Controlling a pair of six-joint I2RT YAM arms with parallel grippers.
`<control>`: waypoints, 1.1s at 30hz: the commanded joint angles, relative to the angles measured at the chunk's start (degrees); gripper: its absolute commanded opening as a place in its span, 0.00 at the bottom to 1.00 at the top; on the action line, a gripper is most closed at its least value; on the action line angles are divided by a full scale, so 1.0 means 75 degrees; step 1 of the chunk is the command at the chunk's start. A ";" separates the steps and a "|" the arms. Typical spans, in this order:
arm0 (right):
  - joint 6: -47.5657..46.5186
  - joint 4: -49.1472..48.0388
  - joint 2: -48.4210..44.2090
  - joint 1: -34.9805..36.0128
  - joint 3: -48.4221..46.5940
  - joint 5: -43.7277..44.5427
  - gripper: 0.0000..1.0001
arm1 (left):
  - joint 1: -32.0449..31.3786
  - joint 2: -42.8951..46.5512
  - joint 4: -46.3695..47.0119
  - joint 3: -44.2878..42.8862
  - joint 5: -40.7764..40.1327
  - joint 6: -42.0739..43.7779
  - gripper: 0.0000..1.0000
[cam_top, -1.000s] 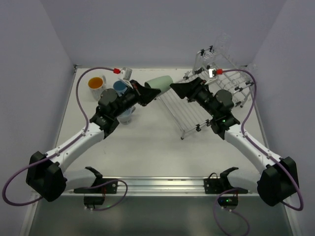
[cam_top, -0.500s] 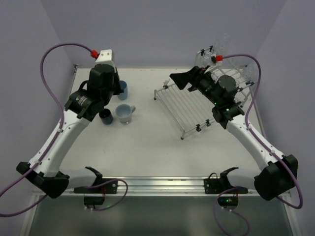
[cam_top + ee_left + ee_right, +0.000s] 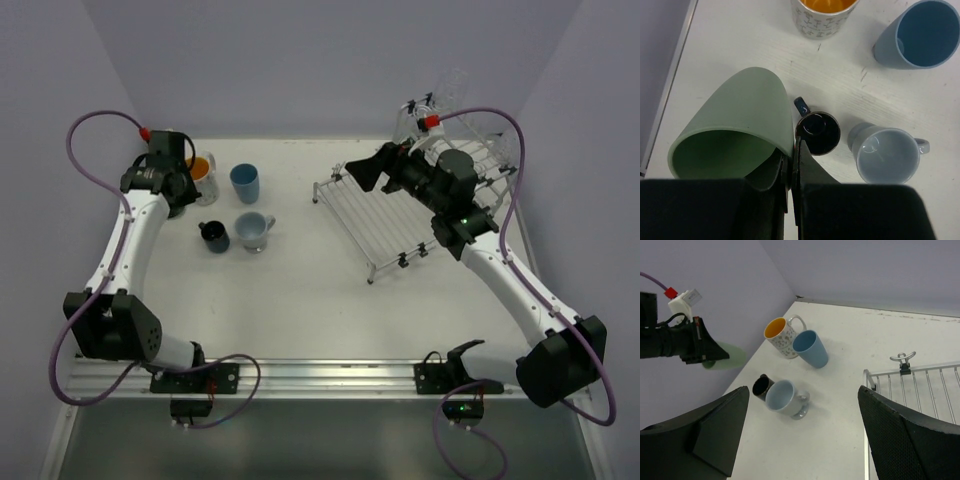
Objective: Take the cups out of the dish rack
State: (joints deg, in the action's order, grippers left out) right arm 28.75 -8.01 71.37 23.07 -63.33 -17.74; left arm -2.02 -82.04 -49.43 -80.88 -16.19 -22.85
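The green cup [image 3: 735, 125] has its near rim hidden behind the fingers of the left pincer [image 3: 791, 150], and the orange mug [image 3: 825, 17] far ahead of it is cut by the top edge. Ahead and right of the right pincer [image 3: 800, 407], the rack [image 3: 920, 390] runs off the picture and under the right finger.

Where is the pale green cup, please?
In the left wrist view, the left gripper holds the pale green cup, left of the small dark mug.

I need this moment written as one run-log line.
left gripper: shut on pale green cup, aloft | right gripper: open, empty, near dish rack | table: four cups standing
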 commanded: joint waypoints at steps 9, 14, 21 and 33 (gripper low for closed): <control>-0.0213 0.0049 -0.0048 -0.0041 -0.0310 -0.0190 0.93 | 0.0995 -0.2326 -0.0440 -0.1286 0.1782 0.0445 0.00; -0.0213 0.0025 -0.0001 -0.0029 -0.0310 -0.0143 0.93 | 0.1230 -0.2772 -0.0476 -0.1298 0.1759 0.0550 0.00; -0.0178 -0.0010 0.0057 -0.0018 -0.0298 -0.0213 0.93 | 0.1464 -0.3229 -0.0546 -0.1075 0.1783 0.0902 0.00; -0.0107 -0.0092 0.0304 0.0029 -0.0345 -0.0272 0.93 | 0.1606 -0.3511 -0.0394 -0.0970 0.1279 0.1219 0.58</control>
State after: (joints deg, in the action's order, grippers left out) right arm 28.14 -7.33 73.17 23.14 -63.48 -19.03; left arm 9.39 -108.49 -52.62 -87.96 -5.58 -14.90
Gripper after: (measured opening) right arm 0.932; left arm 0.494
